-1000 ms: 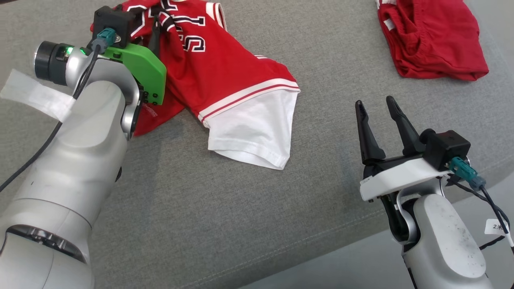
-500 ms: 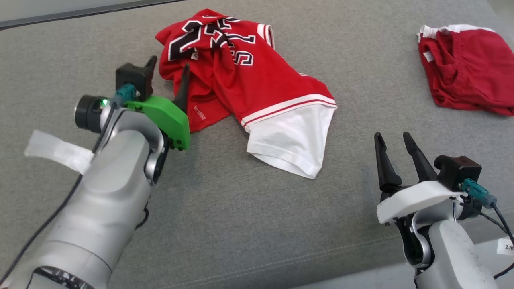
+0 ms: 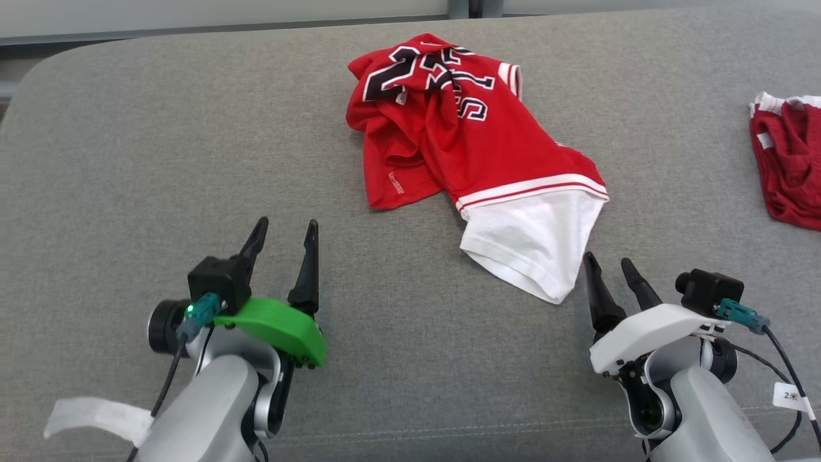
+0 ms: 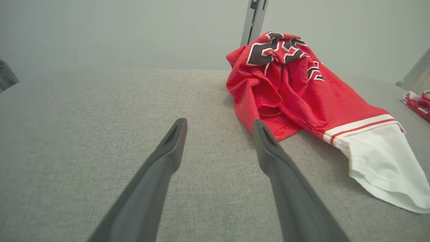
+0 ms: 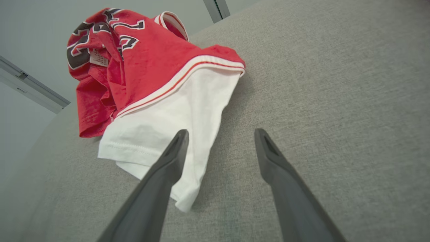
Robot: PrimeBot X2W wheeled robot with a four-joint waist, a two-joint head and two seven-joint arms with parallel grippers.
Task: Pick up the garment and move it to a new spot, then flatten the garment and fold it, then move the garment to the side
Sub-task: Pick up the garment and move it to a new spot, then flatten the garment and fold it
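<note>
Your red jersey (image 3: 474,141) lies crumpled on the grey padded surface (image 3: 160,128), toward the far middle of the head view, with nothing holding it. Its upper part is bunched into folds, and you can see black numerals edged in white twisted across that heap. A small label (image 5: 98,58) shows among the folds in the right wrist view. From there the cloth runs toward your right side and ends in red and white stripes, then a white panel (image 3: 532,244) that lies flatter and comes to a point nearest the robot. Your right gripper (image 3: 607,259) sits just beside that white corner, fingers spread and holding nothing. In the right wrist view (image 5: 220,131) its one finger crosses in front of the white cloth, and you cannot tell whether it touches. It is carried on a white mount (image 3: 641,327). Your left gripper (image 3: 286,224), on a green mount (image 3: 276,324), is well apart from the jersey over bare grey fabric, its fingers also spread and empty. In the left wrist view (image 4: 219,122) the jersey (image 4: 302,94) lies ahead and off to one side of them. A second red garment (image 3: 789,167) lies bunched at the far right edge, well apart from the jersey.
</note>
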